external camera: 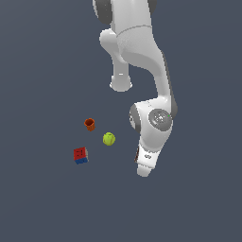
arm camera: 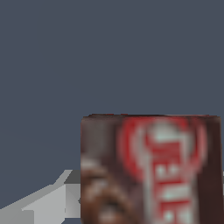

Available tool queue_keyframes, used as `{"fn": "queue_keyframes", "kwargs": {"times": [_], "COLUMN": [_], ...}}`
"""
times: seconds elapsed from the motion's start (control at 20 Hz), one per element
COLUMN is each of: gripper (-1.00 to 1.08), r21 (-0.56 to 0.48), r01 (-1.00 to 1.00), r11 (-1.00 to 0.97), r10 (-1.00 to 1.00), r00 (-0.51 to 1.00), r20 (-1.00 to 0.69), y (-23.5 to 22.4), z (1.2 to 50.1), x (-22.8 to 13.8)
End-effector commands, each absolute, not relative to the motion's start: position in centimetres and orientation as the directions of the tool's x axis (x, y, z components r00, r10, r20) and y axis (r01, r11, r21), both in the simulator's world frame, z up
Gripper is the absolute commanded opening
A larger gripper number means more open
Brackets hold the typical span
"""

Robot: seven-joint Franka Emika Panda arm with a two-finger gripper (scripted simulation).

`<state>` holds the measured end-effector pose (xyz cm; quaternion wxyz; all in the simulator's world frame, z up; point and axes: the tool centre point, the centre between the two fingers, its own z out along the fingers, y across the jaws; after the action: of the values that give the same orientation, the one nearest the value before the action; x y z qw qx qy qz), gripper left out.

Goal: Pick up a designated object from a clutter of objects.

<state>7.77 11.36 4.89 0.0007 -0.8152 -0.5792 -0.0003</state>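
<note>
The dark-brown box (arm camera: 151, 170) with its red-and-white label fills the lower part of the wrist view, right up against the camera. It sits between my gripper's (arm camera: 151, 212) jaws: a grey finger (arm camera: 48, 201) lies against one side of it, and a thin pale sliver shows at the other side. In the exterior view my hand (external camera: 144, 163) points down over the floor, and only a dark sliver of the box (external camera: 136, 155) shows at its edge. The fingertips are hidden there. I cannot tell whether the box is off the floor.
On the exterior view's left of my hand lie the yellow-green ball (external camera: 108, 138), the orange-brown cup (external camera: 90, 124) and the red-and-blue cube (external camera: 80, 155), all apart from the hand. The floor (external camera: 198, 208) is plain dark grey.
</note>
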Motion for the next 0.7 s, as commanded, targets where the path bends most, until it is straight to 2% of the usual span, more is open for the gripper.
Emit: {"fn": "queue_keyframes", "kwargs": {"times": [0.0,0.65], "gripper": [-1.00,-1.00], "r21": [0.000,0.000], "r01": [0.944,0.944], "r11": [-0.330,-0.330], "r10": [0.944,0.944], "r00": [0.330,0.330], "r20": [0.001,0.002], "y": [9.9,0.1], "z": [6.6,19.1], "x": [8.1,10.0]}}
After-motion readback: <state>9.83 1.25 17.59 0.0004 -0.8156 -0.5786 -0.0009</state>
